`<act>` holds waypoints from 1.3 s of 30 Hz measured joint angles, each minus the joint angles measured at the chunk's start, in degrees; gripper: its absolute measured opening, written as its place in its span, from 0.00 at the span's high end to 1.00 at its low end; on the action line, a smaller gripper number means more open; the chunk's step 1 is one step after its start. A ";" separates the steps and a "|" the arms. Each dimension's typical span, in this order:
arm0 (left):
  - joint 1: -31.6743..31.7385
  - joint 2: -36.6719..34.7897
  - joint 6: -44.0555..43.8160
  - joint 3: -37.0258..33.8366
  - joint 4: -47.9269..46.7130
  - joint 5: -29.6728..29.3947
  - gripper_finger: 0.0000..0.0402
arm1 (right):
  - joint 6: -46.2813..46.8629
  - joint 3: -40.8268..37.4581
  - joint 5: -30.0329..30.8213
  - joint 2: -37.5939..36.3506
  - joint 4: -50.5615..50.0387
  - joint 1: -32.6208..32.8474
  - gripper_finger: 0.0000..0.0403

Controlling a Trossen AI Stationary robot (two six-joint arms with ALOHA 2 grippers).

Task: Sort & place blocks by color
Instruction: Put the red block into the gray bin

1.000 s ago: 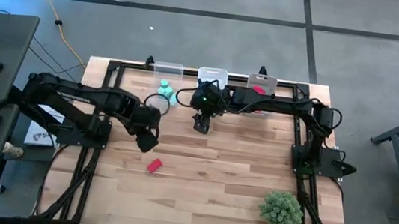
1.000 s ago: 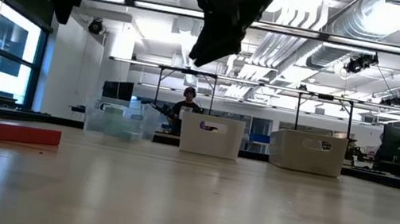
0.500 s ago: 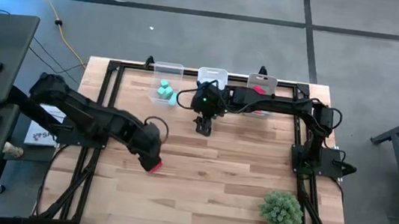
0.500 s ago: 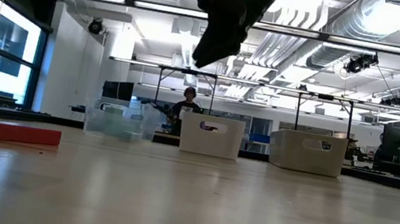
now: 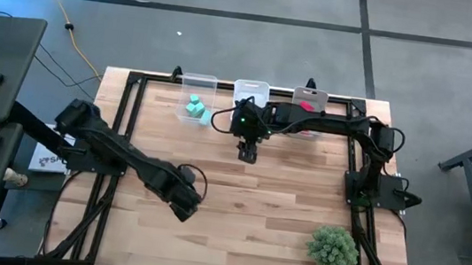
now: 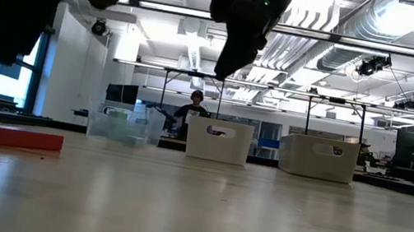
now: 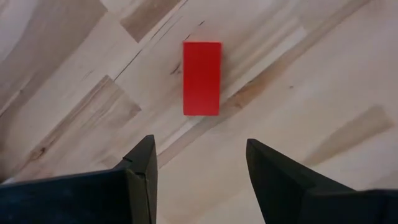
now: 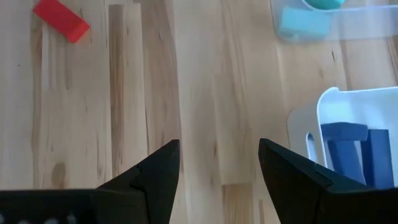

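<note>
A red bar block lies flat on the wooden table, also seen as the red block and the red block. My left gripper hovers open above it, the block just ahead of the fingertips; in the high view my left gripper hides the block. My right gripper hangs open and empty near the far bins, shown as my right gripper. Teal blocks sit in the clear bin. Purple-blue blocks lie in the middle white bin. A red block shows in the right bin.
Three bins stand in a row along the far edge, seen as bins in the low view. A spiky green plant ball sits near the table's near right corner. Bare wood lies across the table's middle. A person sits in the room behind.
My left gripper has swung from beside the clear bin toward the near edge and a little right, coming lower over the red block. My right gripper has shifted slightly toward the right. The red block has not moved.
</note>
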 joint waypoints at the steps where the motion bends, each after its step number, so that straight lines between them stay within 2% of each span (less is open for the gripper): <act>1: -0.10 1.05 0.02 0.00 0.15 0.01 0.60 | 0.00 0.00 0.00 0.00 -0.34 0.00 0.48; 13: 2.10 6.91 3.87 0.04 2.92 1.60 0.60 | 0.46 0.00 0.00 0.00 -3.98 0.00 0.48; 23: 3.00 6.16 2.74 -6.93 10.32 4.28 0.60 | 1.97 0.00 0.00 0.00 -4.63 0.00 0.48; 39: 5.14 6.14 6.16 -7.93 13.15 4.31 0.60 | 2.00 0.00 0.02 0.00 -4.39 0.00 0.48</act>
